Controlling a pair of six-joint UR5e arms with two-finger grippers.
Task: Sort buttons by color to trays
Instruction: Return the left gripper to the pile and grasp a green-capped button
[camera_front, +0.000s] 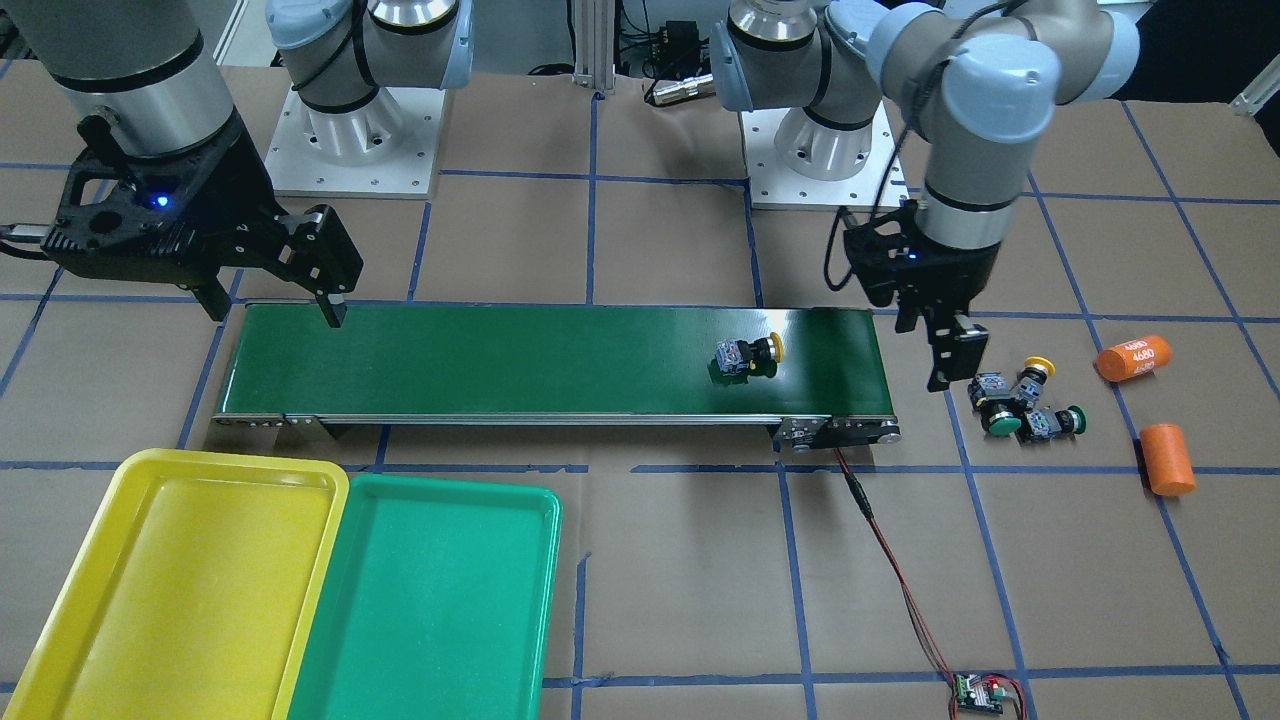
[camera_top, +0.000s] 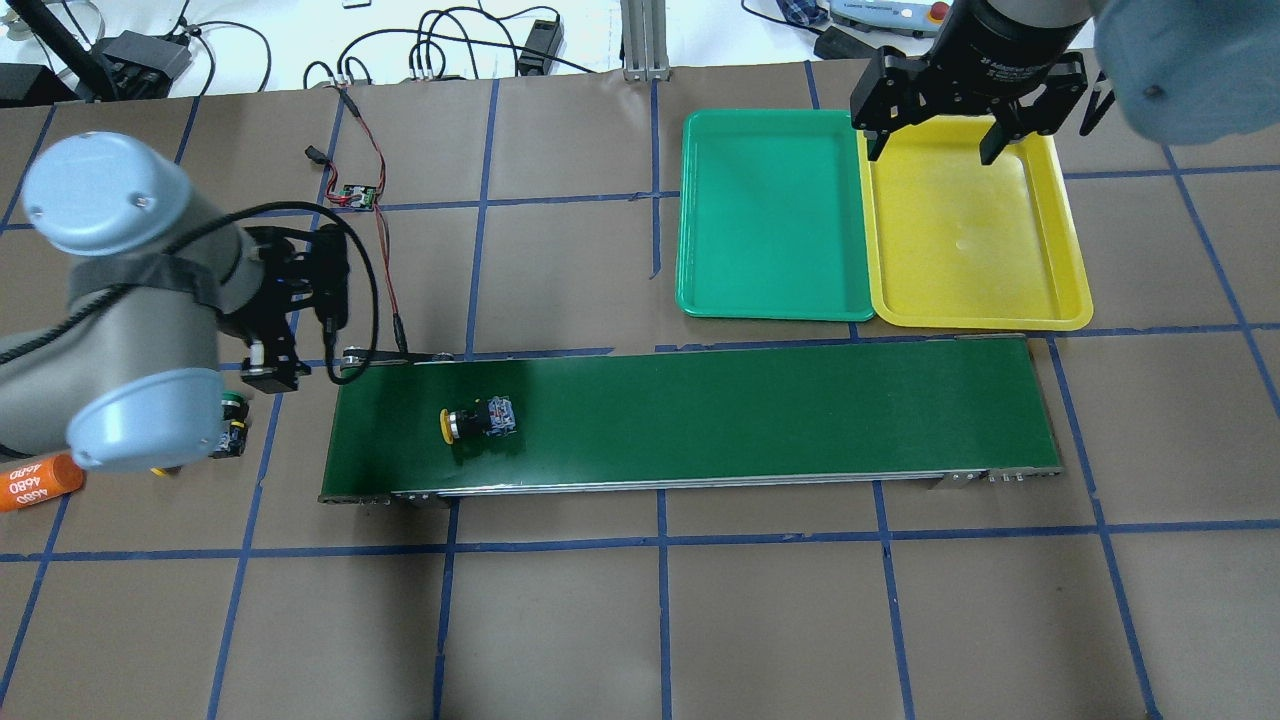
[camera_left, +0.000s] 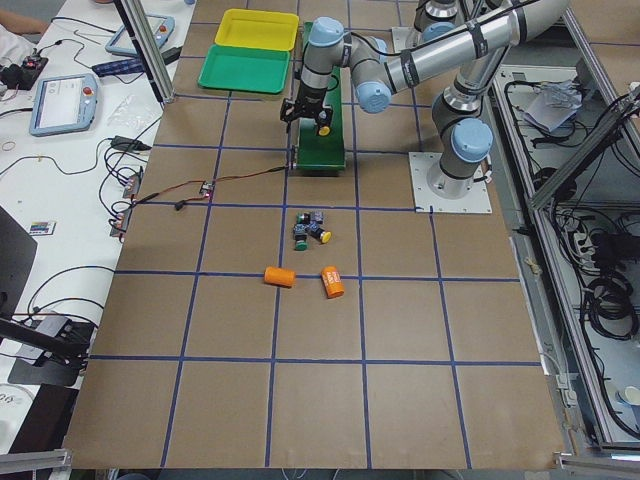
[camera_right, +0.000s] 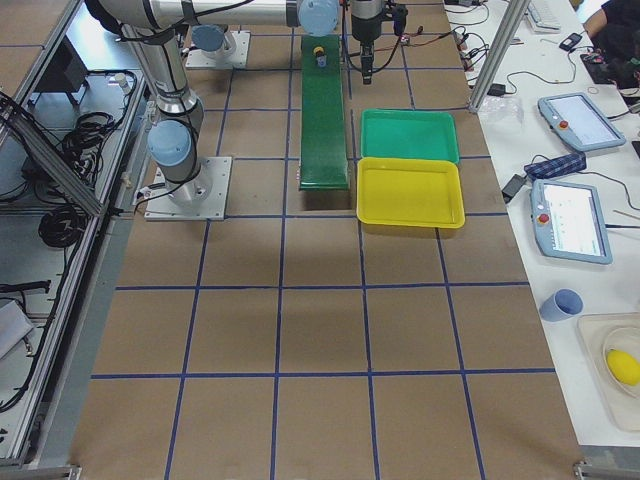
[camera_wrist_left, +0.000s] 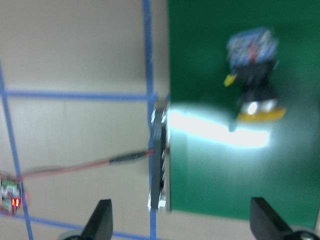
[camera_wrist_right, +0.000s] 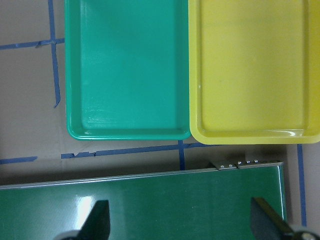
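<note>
One yellow-capped button (camera_front: 748, 357) lies on its side on the dark green conveyor belt (camera_front: 550, 360), near the end by my left arm; the left wrist view shows this button (camera_wrist_left: 252, 75) too. Three more buttons sit in a cluster on the table just off that belt end: one yellow cap (camera_front: 1030, 375) and two green caps (camera_front: 1000, 420) (camera_front: 1060, 422). My left gripper (camera_front: 940, 355) hangs open and empty between the belt end and the cluster. The right gripper (camera_top: 935, 150) is open and empty, high over the belt's other end near the empty yellow tray (camera_top: 970, 230) and green tray (camera_top: 770, 215).
Two orange cylinders (camera_front: 1133, 358) (camera_front: 1167, 459) lie beyond the button cluster. A red wire runs from the belt end to a small controller board (camera_front: 978, 692). Blue tape lines grid the brown table. The trays stand side by side, touching.
</note>
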